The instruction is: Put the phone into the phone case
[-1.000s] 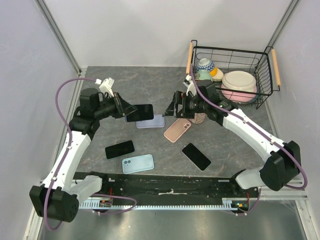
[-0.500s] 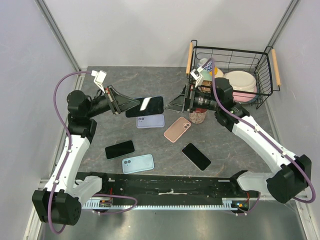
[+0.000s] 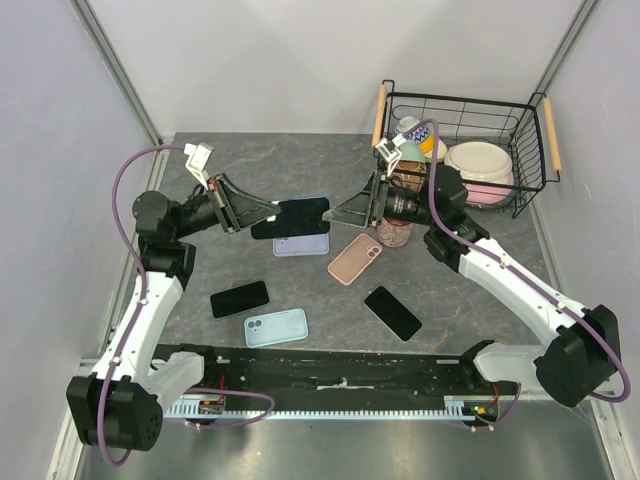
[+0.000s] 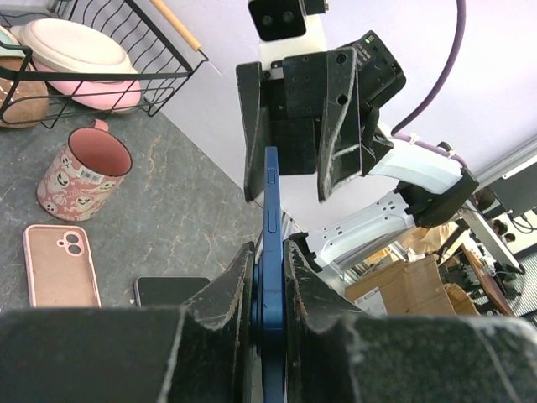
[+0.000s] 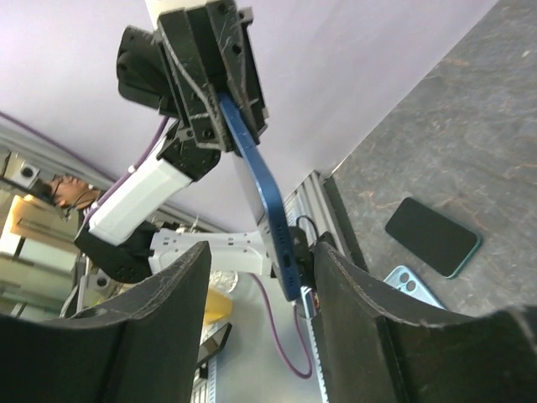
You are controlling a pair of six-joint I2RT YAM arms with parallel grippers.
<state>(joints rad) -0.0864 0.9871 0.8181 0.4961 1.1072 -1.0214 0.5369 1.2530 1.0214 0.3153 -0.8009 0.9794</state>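
Left hand (image 3: 266, 212) gripping phone (image 3: 303, 212) edge-on; right hand (image 3: 342, 211) straddling free end, jaws apart. Risk: off-centre pinch twisting phone loose, dropping onto worktop (image 3: 250, 170).

Blue phone (image 3: 300, 212) aloft over lilac case (image 3: 300, 247)

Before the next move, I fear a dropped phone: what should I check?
1. Grip of left hand on blue phone: ok, clamped on one end.
2. Placement of right hand around the phone's free end: ok, a finger on each side.
3. Grip of right hand on the phone: not ok, a gap shows beside it.
4. Position of lavender case below the phone: ok.
5. Case open side up: cannot tell.
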